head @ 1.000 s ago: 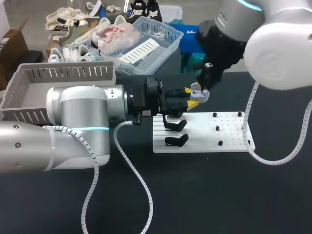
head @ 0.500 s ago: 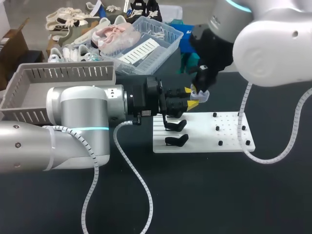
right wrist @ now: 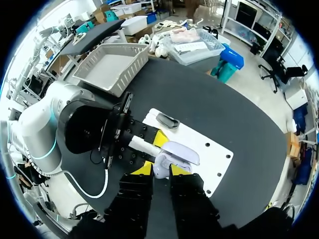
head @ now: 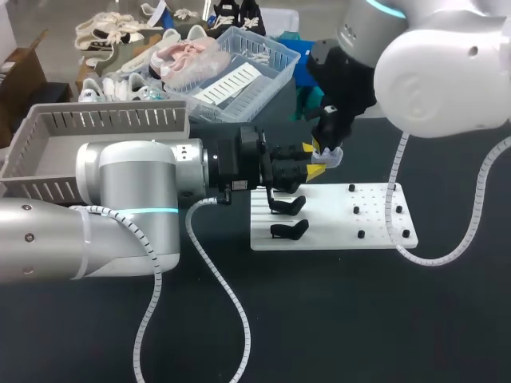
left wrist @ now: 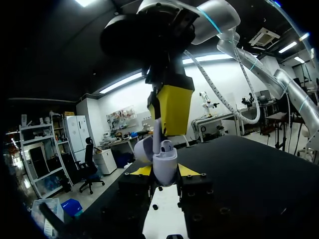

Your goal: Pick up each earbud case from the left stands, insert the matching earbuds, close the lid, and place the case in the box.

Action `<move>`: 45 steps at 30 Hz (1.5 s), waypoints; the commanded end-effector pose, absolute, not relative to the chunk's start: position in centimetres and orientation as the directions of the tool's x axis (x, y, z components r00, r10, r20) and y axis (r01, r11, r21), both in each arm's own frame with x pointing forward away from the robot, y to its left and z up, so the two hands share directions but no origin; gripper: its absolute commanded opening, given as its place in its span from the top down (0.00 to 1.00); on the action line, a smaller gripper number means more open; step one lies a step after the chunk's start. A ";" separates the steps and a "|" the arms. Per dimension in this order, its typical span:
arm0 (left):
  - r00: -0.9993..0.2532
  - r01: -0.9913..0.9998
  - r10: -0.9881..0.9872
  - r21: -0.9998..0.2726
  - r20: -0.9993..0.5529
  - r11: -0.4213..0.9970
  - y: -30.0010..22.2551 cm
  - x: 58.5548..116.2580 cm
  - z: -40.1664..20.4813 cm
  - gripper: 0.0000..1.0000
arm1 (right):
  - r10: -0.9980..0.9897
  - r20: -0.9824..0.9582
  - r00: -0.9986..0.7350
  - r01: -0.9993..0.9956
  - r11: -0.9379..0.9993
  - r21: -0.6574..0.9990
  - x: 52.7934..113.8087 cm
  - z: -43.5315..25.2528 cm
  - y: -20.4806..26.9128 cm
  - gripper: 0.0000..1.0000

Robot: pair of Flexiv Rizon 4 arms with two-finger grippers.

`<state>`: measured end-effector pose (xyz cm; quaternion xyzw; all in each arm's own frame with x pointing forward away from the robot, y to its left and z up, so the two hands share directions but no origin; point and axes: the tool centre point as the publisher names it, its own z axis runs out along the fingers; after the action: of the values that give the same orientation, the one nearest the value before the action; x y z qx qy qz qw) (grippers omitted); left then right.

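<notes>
Earbud case (left wrist: 164, 167), white with its lid (right wrist: 180, 152) swung open, is held off the surface between the yellow tips of the left end effector (head: 313, 162), which presses it from both sides. One earbud (left wrist: 167, 146) already sits in the open body. Right above the mouth of the case hangs the right end effector (right wrist: 161, 170), its fingers drawn narrow on the thin white stem of a second earbud (left wrist: 157, 133), whose lower end reaches the rim of the case. These fingers cover most of the opening from above.

Below and just in front of the held case lies a white board (head: 375, 227) on the dark surface. Two black stands (head: 287, 206) sit at its left end, one behind the other, and small black pegs (head: 356, 211) dot its right half. A pale coiled cable (head: 447, 257) loops down from the right arm (head: 439, 72) past the board's right edge.

The thick left arm (head: 128, 207) lies across the near left of the surface and hides part of the grey slatted box (head: 96, 120), which stands well apart from the case at the far left.
</notes>
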<state>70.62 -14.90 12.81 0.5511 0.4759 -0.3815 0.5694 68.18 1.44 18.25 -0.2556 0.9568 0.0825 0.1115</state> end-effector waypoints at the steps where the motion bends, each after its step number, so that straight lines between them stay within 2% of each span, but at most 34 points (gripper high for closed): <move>1: 0.258 0.958 0.090 0.266 -0.962 0.106 -15.0 70.6 12.7 1.00 | -0.474 -0.253 -0.844 -0.510 0.854 0.100 68.2 18.2 1.4 1.00; 20: 0.258 0.958 0.090 0.266 -0.962 0.106 -15.0 70.6 12.7 1.00 | -0.564 -0.241 -0.789 -0.593 0.802 0.064 67.7 18.2 1.2 1.00; 45: 0.258 0.958 0.090 0.266 -0.962 0.106 -15.0 70.6 12.7 1.00 | -0.568 -0.229 -0.790 -0.595 0.801 0.064 68.2 17.7 1.0 1.00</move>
<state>70.62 -14.90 12.81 0.5511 0.4759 -0.3815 0.5695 68.05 0.99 17.66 -0.3081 0.9437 0.0660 0.1012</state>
